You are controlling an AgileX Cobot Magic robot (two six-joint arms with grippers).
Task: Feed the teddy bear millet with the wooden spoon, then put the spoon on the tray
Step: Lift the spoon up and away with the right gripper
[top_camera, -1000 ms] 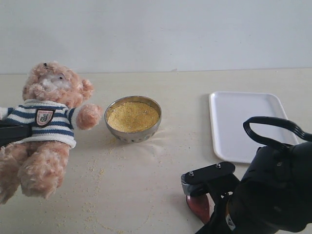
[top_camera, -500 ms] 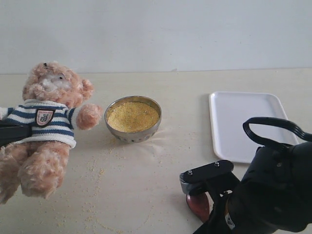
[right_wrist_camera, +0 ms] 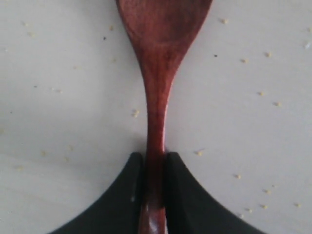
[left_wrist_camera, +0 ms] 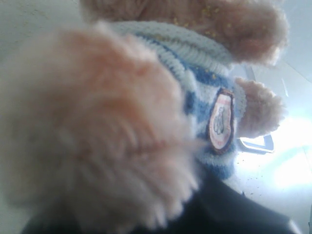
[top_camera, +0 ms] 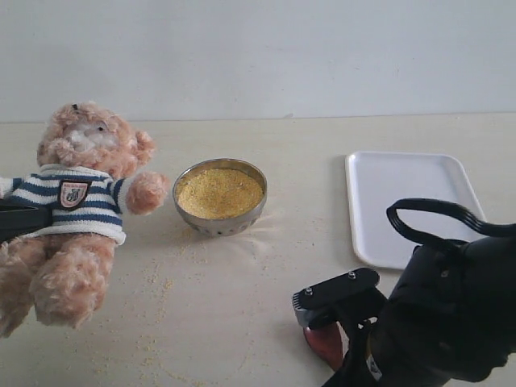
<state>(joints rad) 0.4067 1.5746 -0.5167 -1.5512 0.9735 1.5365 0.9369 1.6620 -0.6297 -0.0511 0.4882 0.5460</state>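
Wooden spoon (right_wrist_camera: 157, 83) is down at the table (top_camera: 242, 314), in front of the tray (top_camera: 403, 201). Right arm's hunched low over it, and the right gripper (right_wrist_camera: 155, 168) has its fingers (right_wrist_camera: 122, 200) pinched tight on the slim handle, spoon bowl sticking out past them. Left gripper (top_camera: 18, 219) sits at the teddy bear (top_camera: 76, 201); can't tell its grip.

Exterior: slightly above bench (top_camera: 234, 314), facing wall (top_camera: 258, 56), mid-range. Left wrist: very near bear (left_wrist_camera: 97, 146), blurred. Right wrist: straight down, close on spoon (right_wrist_camera: 157, 97). Exterior shares bear, spoon.
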